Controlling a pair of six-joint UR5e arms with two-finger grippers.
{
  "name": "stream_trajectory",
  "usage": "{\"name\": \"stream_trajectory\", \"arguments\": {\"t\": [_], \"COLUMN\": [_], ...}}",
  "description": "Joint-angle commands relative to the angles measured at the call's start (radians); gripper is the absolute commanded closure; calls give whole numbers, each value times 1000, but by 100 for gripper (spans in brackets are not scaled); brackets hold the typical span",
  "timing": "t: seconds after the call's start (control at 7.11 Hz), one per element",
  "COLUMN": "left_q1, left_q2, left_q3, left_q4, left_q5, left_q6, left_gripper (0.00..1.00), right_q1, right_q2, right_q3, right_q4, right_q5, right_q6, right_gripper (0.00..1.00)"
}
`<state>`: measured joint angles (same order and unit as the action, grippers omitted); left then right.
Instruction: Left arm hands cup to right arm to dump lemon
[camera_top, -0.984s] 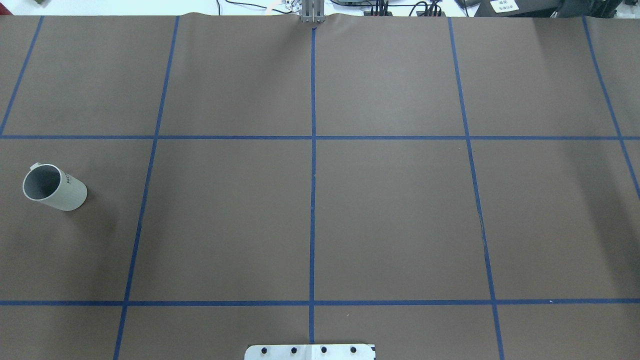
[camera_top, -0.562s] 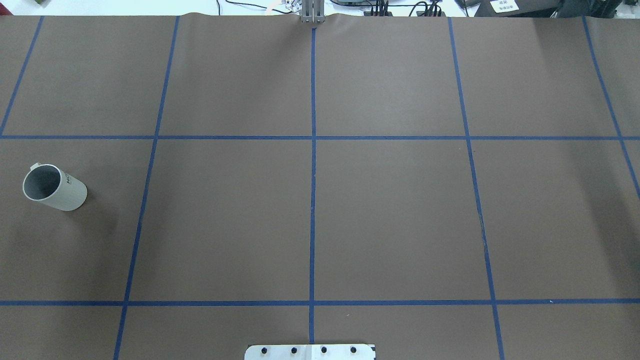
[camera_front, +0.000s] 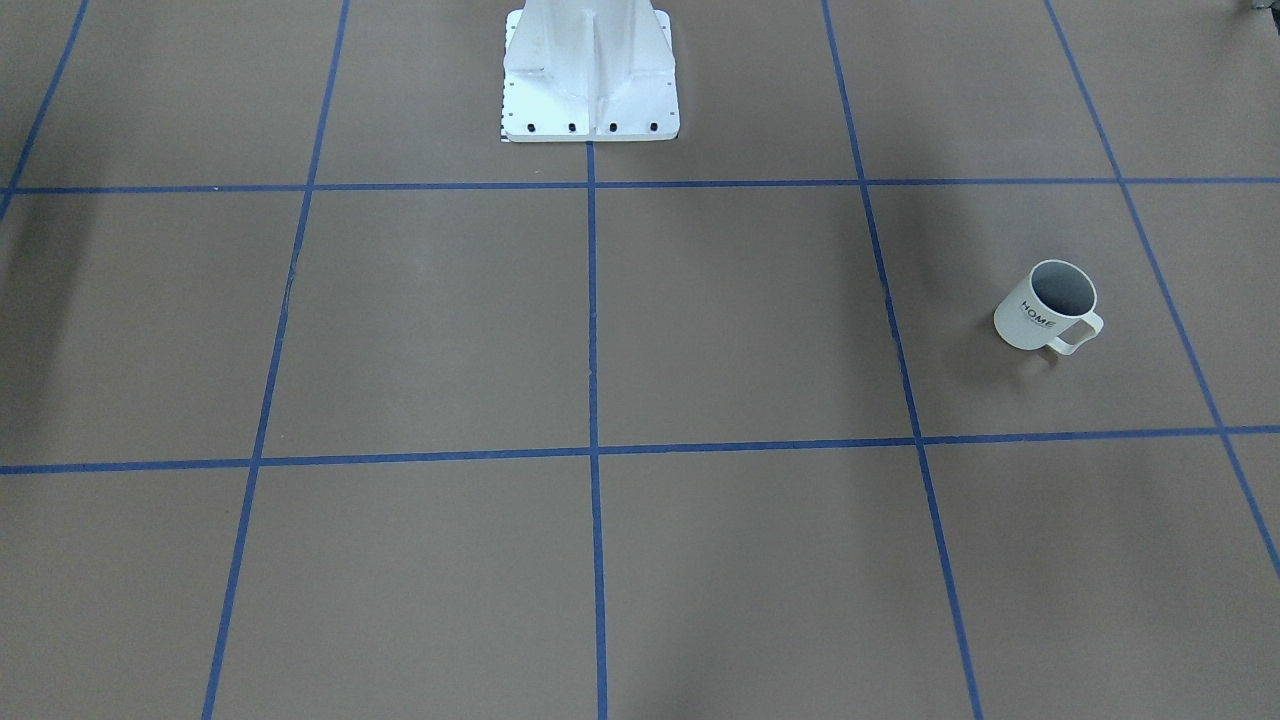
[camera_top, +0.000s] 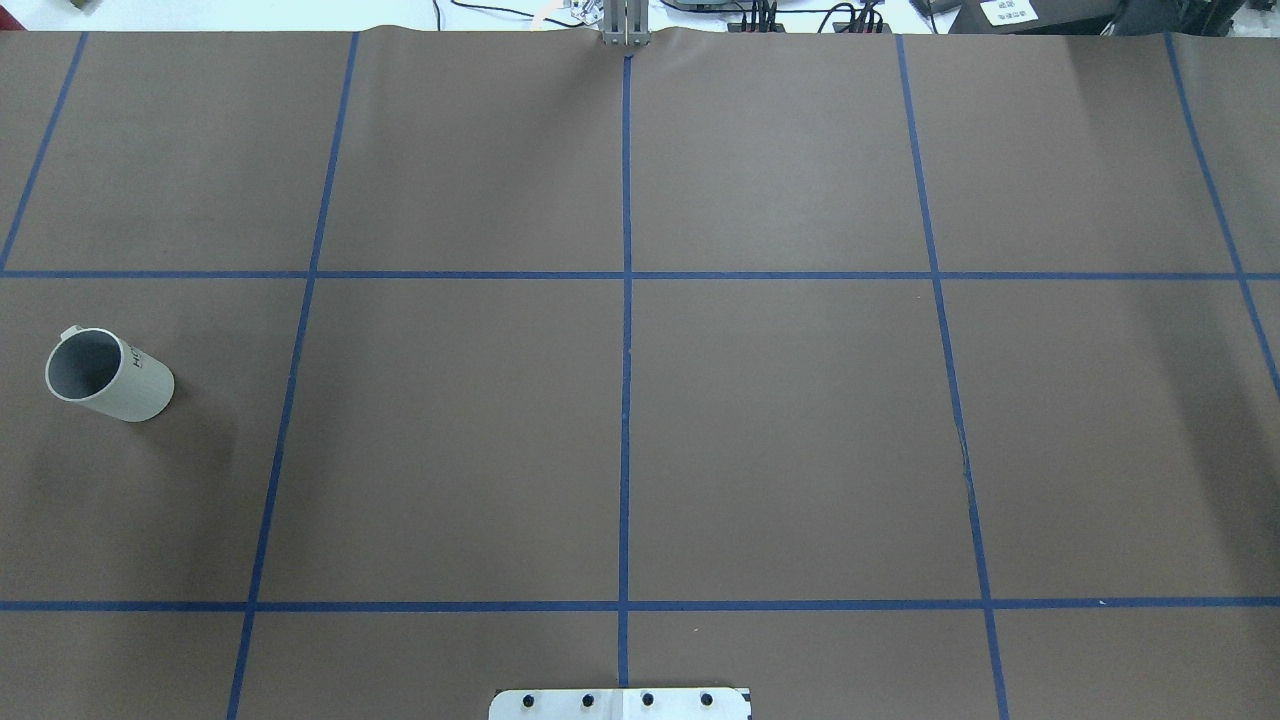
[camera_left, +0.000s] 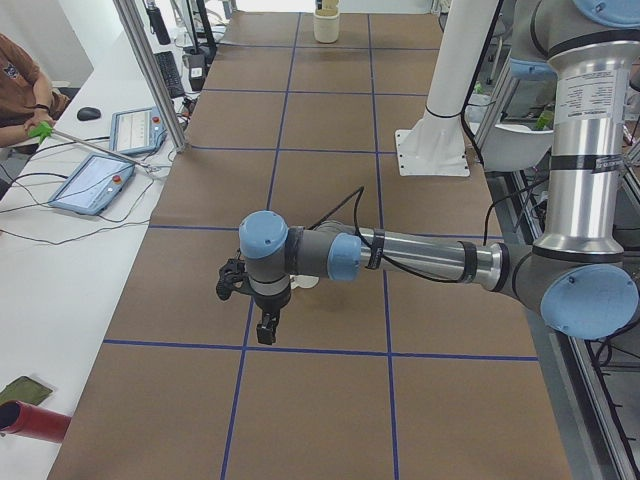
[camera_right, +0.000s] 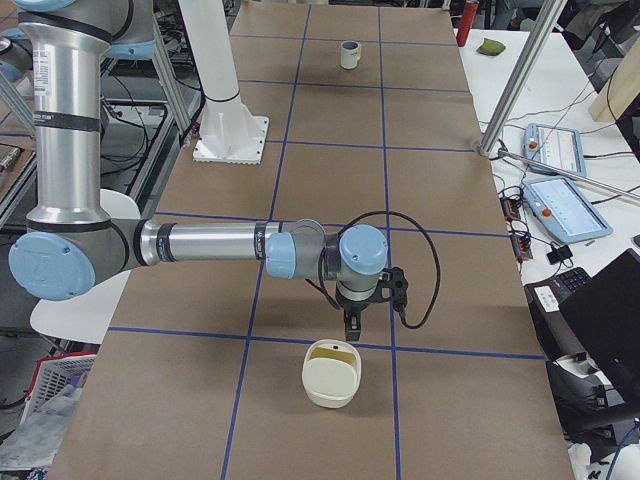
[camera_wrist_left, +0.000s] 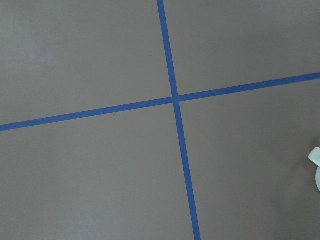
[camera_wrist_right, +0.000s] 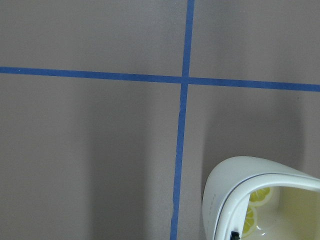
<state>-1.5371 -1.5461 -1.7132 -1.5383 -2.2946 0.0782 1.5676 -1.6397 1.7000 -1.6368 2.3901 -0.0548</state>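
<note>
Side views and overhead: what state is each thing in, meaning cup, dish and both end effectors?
Cup: upright on the table, ungrasped.
Lemon: not visible.
Dish: upright on the table, ungrasped.
Left end effector: points down above the table; open or shut cannot be told.
Right end effector: points down near the dish, clear of it; open or shut cannot be told.
</note>
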Motion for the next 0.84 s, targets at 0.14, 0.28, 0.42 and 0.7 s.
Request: {"name": "stream_trajectory", "arguments": {"t": [0.14, 0.28, 0.42, 0.7], "left_q1": [0, 0, 0, 0], "left_q2": [0, -2, -2, -3], "left_q3": [0, 0, 1, 4], "left_q4": [0, 0, 0, 0], "left_q5": [-2, 0, 0, 0], "left_q6": [0, 0, 0, 0], "left_gripper": [0, 0, 0, 0], "right_q1": [2, 6, 9, 11], "right_q2": [0, 3, 4, 9], "right_q3": [1, 4, 6, 6], "right_q4": [0, 2, 0, 2], "right_q5": [0, 1, 1, 1], "right_q6": [0, 0, 0, 0], "right_gripper": [0, 0, 0, 0]}}
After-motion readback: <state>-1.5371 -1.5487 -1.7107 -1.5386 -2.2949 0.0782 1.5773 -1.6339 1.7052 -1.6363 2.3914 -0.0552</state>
